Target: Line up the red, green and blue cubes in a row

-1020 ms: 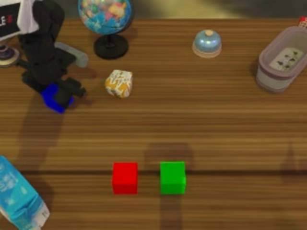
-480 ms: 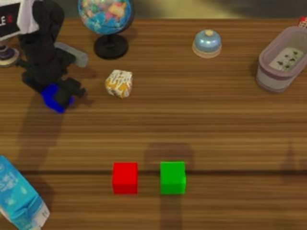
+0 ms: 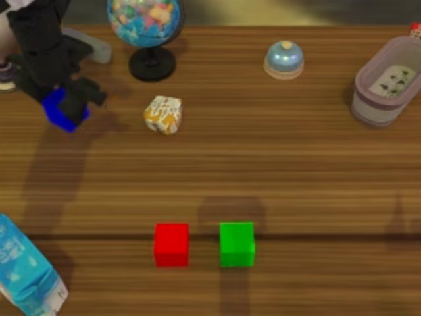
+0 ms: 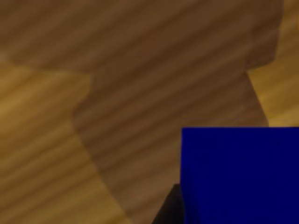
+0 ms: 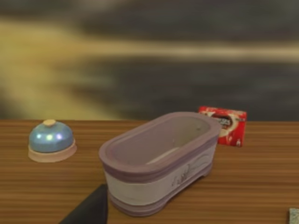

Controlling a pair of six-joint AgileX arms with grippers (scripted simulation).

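Observation:
The red cube (image 3: 172, 244) and the green cube (image 3: 237, 243) sit side by side near the front of the table with a small gap between them. At the back left, my left gripper (image 3: 66, 105) is shut on the blue cube (image 3: 60, 110) and holds it above the wood. In the left wrist view the blue cube (image 4: 238, 175) fills one corner, with a dark finger (image 4: 170, 207) against its side. My right arm is outside the top view; a dark part of my right gripper (image 5: 88, 210) shows in its wrist view.
A white cube with orange pattern (image 3: 163, 114) lies right of the held blue cube. A globe (image 3: 145, 23), a bell (image 3: 284, 59) and a lilac tub (image 3: 385, 82) stand along the back. A blue-white packet (image 3: 26, 273) lies at the front left corner.
My left gripper has risen with the blue cube and shifted toward the back left. The red and green cubes have not moved.

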